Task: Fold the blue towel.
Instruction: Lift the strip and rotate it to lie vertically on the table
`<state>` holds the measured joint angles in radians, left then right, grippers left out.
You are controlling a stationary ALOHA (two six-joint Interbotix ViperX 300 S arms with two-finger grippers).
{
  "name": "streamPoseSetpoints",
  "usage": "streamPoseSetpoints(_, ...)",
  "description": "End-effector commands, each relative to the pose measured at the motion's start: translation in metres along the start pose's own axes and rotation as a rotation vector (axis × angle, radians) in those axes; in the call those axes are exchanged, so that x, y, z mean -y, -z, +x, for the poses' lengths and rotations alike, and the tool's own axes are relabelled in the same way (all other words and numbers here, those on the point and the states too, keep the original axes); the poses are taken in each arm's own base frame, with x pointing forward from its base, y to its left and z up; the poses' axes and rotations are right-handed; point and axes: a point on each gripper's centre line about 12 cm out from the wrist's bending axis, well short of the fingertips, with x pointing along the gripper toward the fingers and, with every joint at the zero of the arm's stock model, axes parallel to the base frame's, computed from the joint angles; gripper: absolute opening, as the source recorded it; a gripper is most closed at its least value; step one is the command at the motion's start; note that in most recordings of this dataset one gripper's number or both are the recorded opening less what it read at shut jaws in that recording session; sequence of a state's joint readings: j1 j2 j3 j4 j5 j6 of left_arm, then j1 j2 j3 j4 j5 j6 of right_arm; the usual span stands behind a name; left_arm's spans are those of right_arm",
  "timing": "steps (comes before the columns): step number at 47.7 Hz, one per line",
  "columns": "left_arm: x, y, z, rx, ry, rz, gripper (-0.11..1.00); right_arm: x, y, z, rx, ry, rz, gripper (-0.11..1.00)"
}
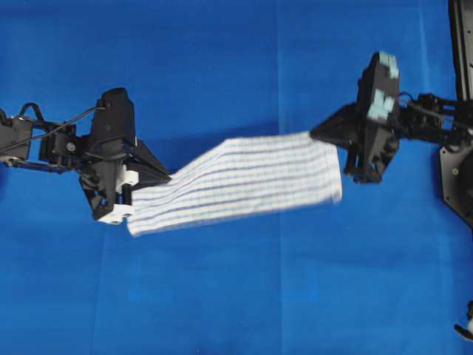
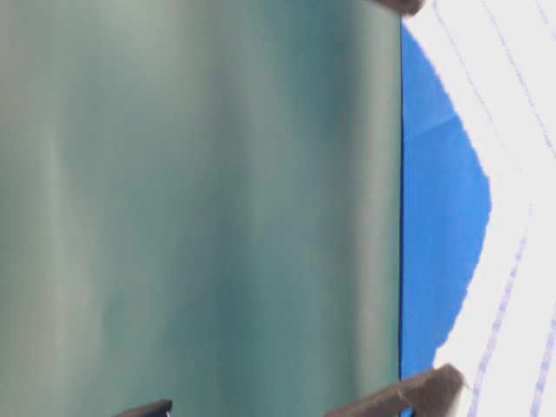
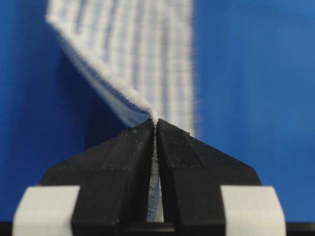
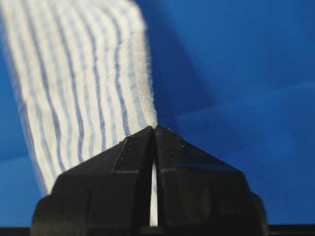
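While it hangs between my two arms above the middle of the blue table covering (image 1: 222, 310), the blue towel (image 1: 236, 185) reads as a long band of white cloth with thin blue stripes, slung from lower left to upper right in the overhead view and casting a shadow on the covering beneath it. I judge it light and thoroughly soft: it sags and twists along its span, and its edges are blurred. In the left wrist view the cloth looks doubled, layers meeting at a fuzzy edge, so the weave should grip well rather than slip, though layers could slide against each other. Nothing about it is fragile.

My left gripper (image 3: 155, 124) is pinched tight on one end of the towel, cloth visible running down between the closed jaws. My right gripper (image 4: 154, 129) is likewise clamped on the opposite end, a sliver of white showing in the seam. Ends and corners are the places to hold; a grab mid-span would only bunch it.

At table level the view is turned on its side: towel fills the right edge, close to the lens, a strip of blue covering beside it, and a plain green backdrop (image 2: 200, 208) beyond. I would keep both ends taut enough that the fold lands flat.
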<state>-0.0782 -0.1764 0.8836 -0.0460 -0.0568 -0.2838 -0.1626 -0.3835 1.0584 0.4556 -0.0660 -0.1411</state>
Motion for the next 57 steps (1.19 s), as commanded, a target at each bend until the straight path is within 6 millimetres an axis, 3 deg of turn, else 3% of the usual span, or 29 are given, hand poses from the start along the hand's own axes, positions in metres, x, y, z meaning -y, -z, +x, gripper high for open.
streamPoseSetpoints(1,0.015,-0.019,0.002,0.069,0.043,-0.018,0.02,0.006,-0.021,0.001,0.053,0.021,-0.005,0.0)
streamPoseSetpoints(12,0.044,-0.051,0.021,0.147,0.11,-0.016,0.02,0.026,-0.052,0.007,0.106,0.086,-0.035,0.0)
streamPoseSetpoints(27,0.063,-0.089,0.062,0.206,0.134,-0.005,0.02,0.038,-0.09,0.006,0.169,0.129,-0.104,0.0)
streamPoseSetpoints(44,0.072,-0.121,0.098,0.33,0.166,-0.01,0.02,0.052,-0.103,0.002,0.165,0.162,-0.137,0.0)
streamPoseSetpoints(57,0.071,-0.12,0.112,0.346,0.172,-0.034,0.02,0.055,-0.106,0.005,0.156,0.172,-0.149,0.0)
